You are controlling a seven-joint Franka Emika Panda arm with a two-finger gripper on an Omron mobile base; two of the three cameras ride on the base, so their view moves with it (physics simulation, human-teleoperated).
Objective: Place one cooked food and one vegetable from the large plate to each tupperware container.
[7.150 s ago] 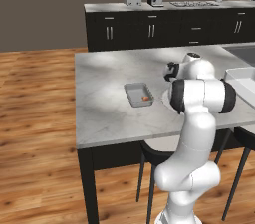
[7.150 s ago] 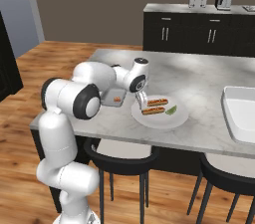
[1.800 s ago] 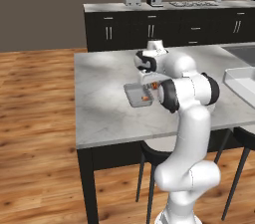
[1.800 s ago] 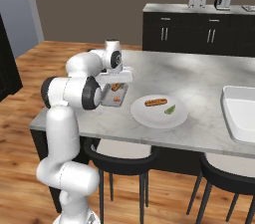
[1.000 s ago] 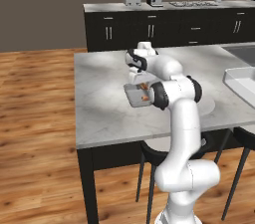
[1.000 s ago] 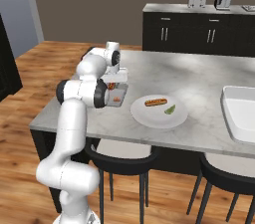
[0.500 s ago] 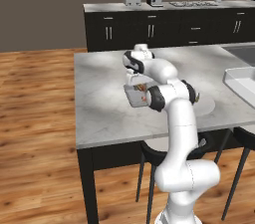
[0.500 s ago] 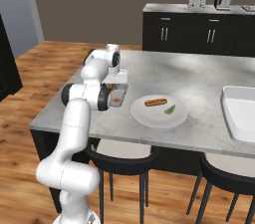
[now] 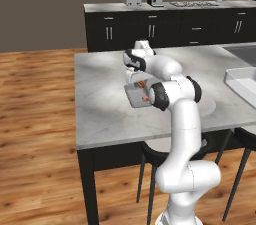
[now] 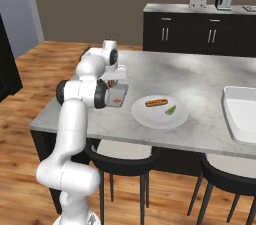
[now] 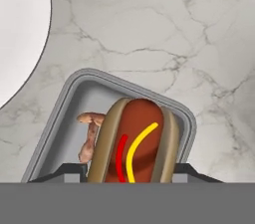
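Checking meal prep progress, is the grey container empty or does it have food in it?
It has food. The grey container holds a small brownish piece, and the gripper holds a hot dog above it.

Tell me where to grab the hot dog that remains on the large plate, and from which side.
Grip the hot dog across its middle, coming straight down from above with the fingers on its two long sides. It lies flat and lengthwise on the large plate, so the narrow width suits the hand, and the green vegetable beside it sits apart, leaving room.

One big round plate [image 10: 150,116], two hot dogs [image 11: 133,146] (one sits on the plate), one grey tray [image 11: 64,103], one white tray [image 10: 242,114].
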